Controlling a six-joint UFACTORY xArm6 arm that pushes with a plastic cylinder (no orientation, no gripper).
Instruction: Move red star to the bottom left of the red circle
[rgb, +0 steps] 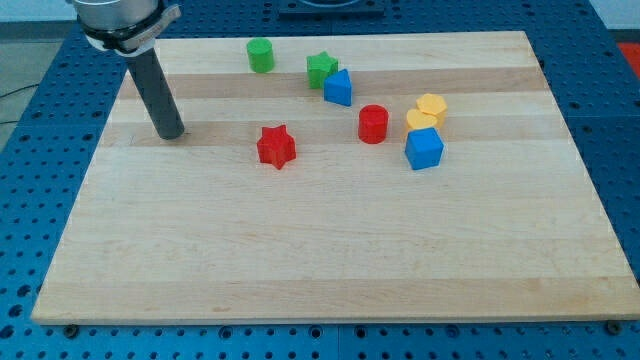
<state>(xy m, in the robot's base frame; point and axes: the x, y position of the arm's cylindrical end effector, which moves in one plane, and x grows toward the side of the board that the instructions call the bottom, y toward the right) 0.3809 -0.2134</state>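
The red star (276, 146) lies on the wooden board, left of centre. The red circle (373, 123) stands up and to the right of it, apart from it. My tip (171, 133) rests on the board well to the left of the red star, at about the same height in the view, not touching any block.
A green cylinder (260, 55) sits near the view's top. A green star (321, 69) touches a blue triangle block (339, 88). At the right, two yellow blocks (431, 106) (421, 121) sit by a blue cube (424, 148). The board (330, 260) rests on a blue perforated table.
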